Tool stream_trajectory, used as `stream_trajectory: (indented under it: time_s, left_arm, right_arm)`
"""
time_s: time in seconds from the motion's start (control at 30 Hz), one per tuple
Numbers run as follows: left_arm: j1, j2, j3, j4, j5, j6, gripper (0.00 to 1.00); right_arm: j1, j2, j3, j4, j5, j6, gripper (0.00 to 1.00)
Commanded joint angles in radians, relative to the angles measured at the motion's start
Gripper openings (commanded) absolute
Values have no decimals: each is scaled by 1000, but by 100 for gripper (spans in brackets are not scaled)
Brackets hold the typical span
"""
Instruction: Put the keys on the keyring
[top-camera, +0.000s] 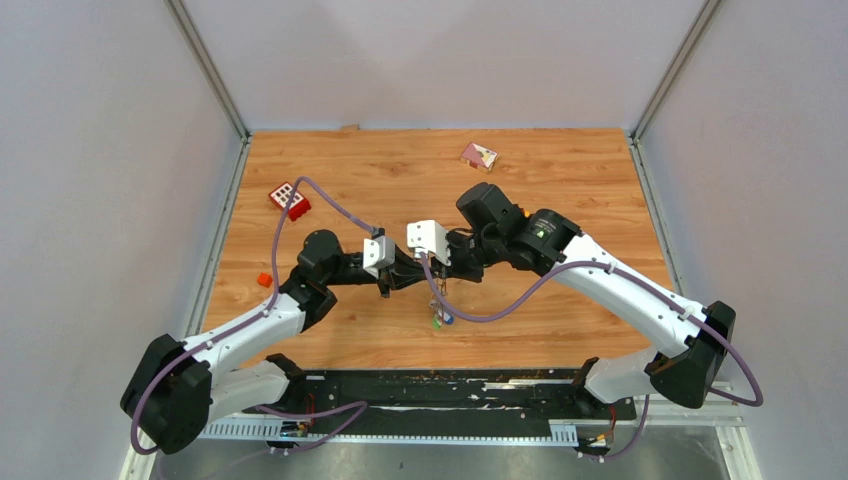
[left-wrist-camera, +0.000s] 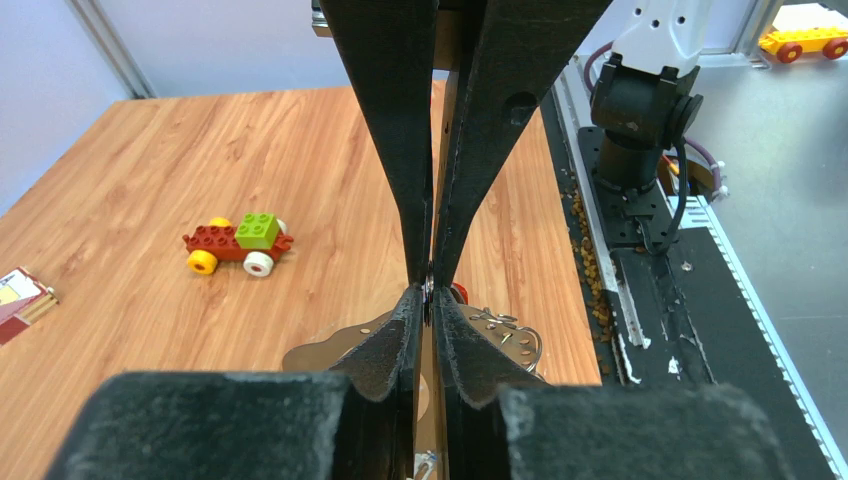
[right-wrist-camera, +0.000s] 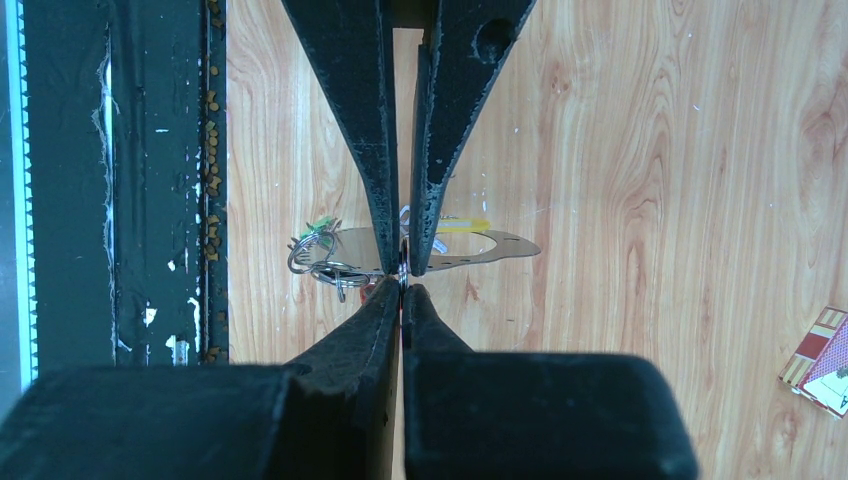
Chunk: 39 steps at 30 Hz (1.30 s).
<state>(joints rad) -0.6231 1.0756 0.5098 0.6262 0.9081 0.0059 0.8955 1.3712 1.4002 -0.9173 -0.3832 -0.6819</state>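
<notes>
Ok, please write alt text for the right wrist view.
The right tool is shut on the edge of a silvery keyring over a wooden table. Small keys with green and yellow tags show beside it.

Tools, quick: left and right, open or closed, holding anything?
Left tool: closed on the keyring.
Right tool: closed on the keyring.

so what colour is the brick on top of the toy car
The brick is lime green; left wrist view.
</notes>
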Motion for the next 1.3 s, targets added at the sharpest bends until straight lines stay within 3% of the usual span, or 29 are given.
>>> stream_trajectory:
  time_s: [0.0, 0.23, 0.43, 0.67, 0.77, 1.27]
  left_arm:
    - [-7, 9, 44, 26, 7, -1, 13]
    - [-9, 11, 41, 39, 4, -2, 0]
    - [-9, -14, 15, 65, -1, -21, 0]
    - [6, -30, -19, 152, 5, -56, 0]
    - [11, -31, -30, 198, 22, -82, 0]
    - [11, -35, -54, 305, 71, -145, 0]
  right_arm:
    - [8, -5, 47, 48, -19, 13, 0]
    - [8, -1, 41, 56, -23, 13, 0]
    - [8, -15, 15, 71, -7, 13, 2]
    - [-11, -74, -53, 104, 14, 18, 30]
    - [-33, -106, -85, 119, -27, 19, 37]
    - [-49, -106, -130, 151, -178, 1, 29]
